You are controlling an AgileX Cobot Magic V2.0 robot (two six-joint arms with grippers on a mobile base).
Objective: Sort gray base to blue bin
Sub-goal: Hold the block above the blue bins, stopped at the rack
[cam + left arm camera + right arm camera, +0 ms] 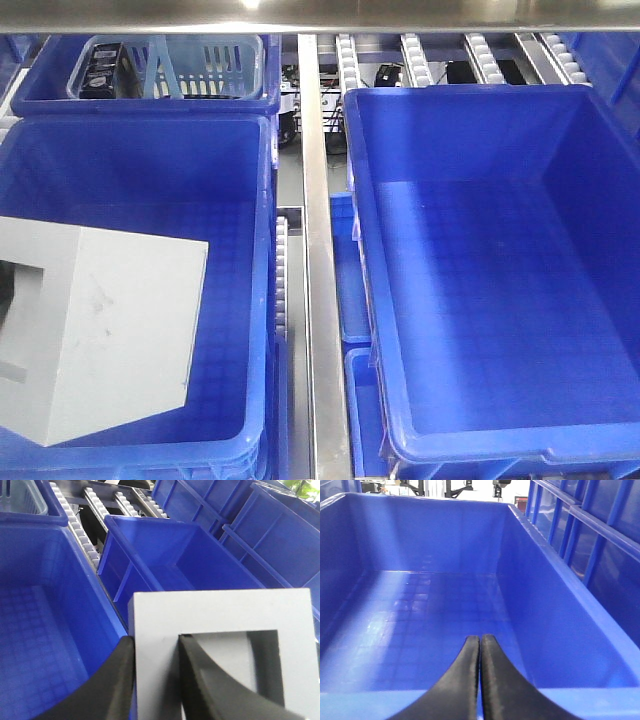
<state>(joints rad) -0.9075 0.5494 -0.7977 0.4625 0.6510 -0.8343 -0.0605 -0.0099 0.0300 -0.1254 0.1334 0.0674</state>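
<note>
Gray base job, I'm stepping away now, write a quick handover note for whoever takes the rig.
Left gripper: jaws shut on one wall of the gray base, one jaw inside its window.
Right gripper: shut, holding nothing, in front of the right bin.
Base: held up over the left bin, not released.
Done: pick-up.
Left: probably lower it into the bin and open the jaws.

You're at a warehouse-style sorting rack: deep blue totes (480, 300) sit side by side on roller tracks (348, 62), split by a steel rail (312, 200), with more blue crates (210, 505) ranked beyond.
</note>
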